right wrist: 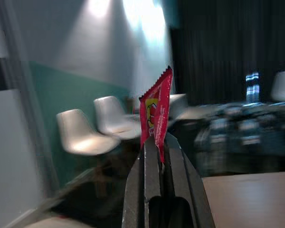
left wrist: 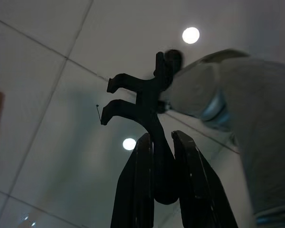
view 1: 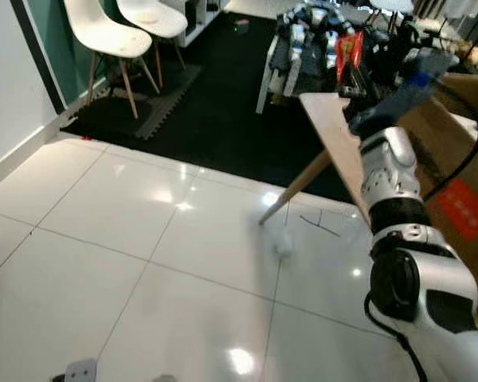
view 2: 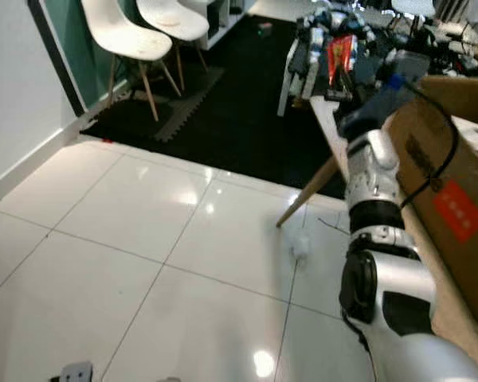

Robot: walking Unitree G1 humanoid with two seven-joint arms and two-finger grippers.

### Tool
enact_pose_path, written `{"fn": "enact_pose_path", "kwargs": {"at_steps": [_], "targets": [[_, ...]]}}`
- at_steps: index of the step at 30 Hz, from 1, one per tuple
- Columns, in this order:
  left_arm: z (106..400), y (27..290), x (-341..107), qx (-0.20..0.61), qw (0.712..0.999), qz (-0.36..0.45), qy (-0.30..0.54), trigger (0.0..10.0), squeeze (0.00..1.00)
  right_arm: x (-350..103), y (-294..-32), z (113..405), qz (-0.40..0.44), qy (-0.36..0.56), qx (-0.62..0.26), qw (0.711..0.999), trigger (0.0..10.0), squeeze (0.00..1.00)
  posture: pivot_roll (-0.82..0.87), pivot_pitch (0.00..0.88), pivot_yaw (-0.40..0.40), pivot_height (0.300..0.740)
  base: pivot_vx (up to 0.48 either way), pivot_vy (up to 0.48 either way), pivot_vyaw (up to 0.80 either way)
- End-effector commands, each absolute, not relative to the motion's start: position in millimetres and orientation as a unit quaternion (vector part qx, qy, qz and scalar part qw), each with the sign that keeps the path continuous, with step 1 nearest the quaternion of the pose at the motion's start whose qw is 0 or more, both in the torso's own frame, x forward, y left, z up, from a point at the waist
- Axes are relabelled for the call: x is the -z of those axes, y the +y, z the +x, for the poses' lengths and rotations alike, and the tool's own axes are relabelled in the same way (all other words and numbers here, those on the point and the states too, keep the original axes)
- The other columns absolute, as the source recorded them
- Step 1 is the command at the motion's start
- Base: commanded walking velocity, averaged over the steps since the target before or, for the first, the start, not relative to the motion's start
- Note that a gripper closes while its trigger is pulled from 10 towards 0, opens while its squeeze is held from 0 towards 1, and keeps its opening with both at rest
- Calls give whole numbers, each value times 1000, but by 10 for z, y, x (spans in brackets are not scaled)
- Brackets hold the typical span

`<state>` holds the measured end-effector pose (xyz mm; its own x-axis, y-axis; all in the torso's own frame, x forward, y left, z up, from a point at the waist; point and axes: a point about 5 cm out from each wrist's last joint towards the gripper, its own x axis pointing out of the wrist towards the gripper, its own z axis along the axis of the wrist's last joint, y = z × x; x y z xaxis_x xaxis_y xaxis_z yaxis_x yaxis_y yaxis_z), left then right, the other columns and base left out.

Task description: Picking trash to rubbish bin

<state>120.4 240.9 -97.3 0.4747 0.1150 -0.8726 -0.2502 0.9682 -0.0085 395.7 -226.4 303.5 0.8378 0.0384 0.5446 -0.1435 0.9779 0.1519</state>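
Observation:
A red snack wrapper (view 1: 349, 49) sticks up from my right gripper (view 1: 354, 78), which is shut on it. The right arm is raised high over the far end of a wooden table (view 1: 334, 139). In the right wrist view the wrapper (right wrist: 156, 111) stands upright between the two black fingers (right wrist: 145, 166). A small white crumpled piece of trash (view 1: 283, 243) lies on the white tiles beside the table leg. My left gripper (left wrist: 161, 138) hangs low above the tiled floor, its fingers close together with nothing in them.
A large cardboard box (view 2: 446, 159) with a red label stands at the right, on the table. Two white chairs (view 1: 115, 36) stand on a black mat at the back left. Dark equipment (view 1: 311, 32) is piled behind the table. White tiles spread out to the left.

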Motion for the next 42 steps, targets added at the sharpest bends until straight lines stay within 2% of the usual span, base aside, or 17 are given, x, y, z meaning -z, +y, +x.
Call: {"fn": "enact_pose_path", "kwargs": {"at_steps": [1, 6, 7, 11, 13, 20, 30, 31, 34, 38, 42], "targets": [[1295, 2453, 929, -110, 865, -69, 484, 10000, 0, -3260, -2300, 3906, 60, -310, -31, 948, 10000, 0, 184, 92, -64, 740, 0, -277, -463], [1514, 2455, 840, -102, 886, -73, 446, 10000, 0, -3391, -2340, 3870, 20, -320, -6, 947, 10000, 0, 180, 94, -64, 740, 0, -55, -733], [1685, 2448, 760, -94, 903, -78, 413, 10000, 0, -3466, -2368, 3842, 5, -329, 9, 944, 10000, 0, 179, 96, -64, 740, 0, 0, -800], [1782, 2442, 710, -91, 911, -85, 393, 10000, 0, -3498, -2383, 3832, -1, -331, 17, 943, 10000, 0, 177, 97, -66, 740, 0, 0, -800], [2130, 2415, 504, -68, 938, -92, 326, 10000, 0, -3560, -2419, 3816, -38, -324, 42, 944, 10000, 0, 173, 99, -67, 740, 0, 0, -800], [2621, 2510, 57, -53, 974, -72, 207, 10000, 0, -3599, -2372, 3826, -85, -296, 32, 951, 10000, 0, 166, 100, -68, 740, 0, 0, -800], [2998, 2657, -483, -42, 994, -46, 85, 10000, 0, -3438, -2214, 3908, -128, -232, -19, 964, 10000, 0, 164, 103, -77, 740, 0, 0, -800], [3109, 2675, -683, -34, 998, -32, 43, 10000, 0, -3386, -2160, 3915, -145, -213, -40, 965, 10000, 0, 159, 103, -77, 740, 0, 0, 0], [3183, 2677, -839, -26, 999, -22, 9, 10000, 0, -3337, -2109, 3917, -166, -194, -61, 965, 10000, 0, 159, 103, -77, 740, 0, 0, 0], [3349, 2658, -1315, -3, 996, -18, -90, 10000, 0, -3194, -2063, 3895, -227, -145, -99, 958, 10000, 0, 146, 102, -75, 740, 0, 0, 0], [3433, 2641, -1703, 14, 987, -5, -157, 10000, 0, -3153, -2039, 3862, -231, -137, -124, 955, 10000, 0, 131, 103, -77, 740, 0, 0, 0]]}}
